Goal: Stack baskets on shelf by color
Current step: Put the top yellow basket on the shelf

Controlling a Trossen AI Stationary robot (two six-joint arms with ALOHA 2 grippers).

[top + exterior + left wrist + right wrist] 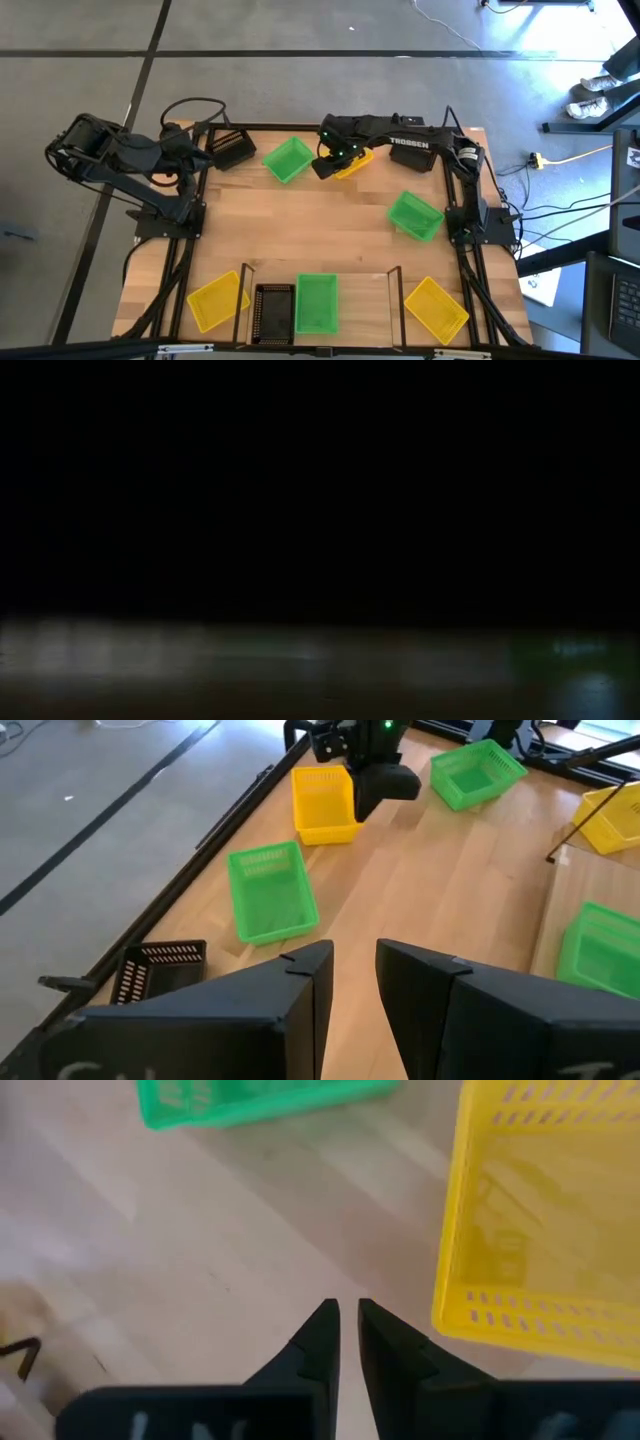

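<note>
Right gripper at far yellow basket, nothing held; risk is a missed rim grasp.

Surface (pixel 330 240) carries loose baskets; shelf (pixel 318 322) at near edge holds one black basket (pixel 273 312) and one green basket (pixel 317 303). Right gripper (pixel 345 1320) hovers just beside yellow basket (pixel 545 1220), fingers (pixel 318 1335) narrow, beside the wall not around it: closing here would likely grab air or shove it. Left gripper (pixel 352 965) waits at far-left corner, fingers narrow, empty.
</note>
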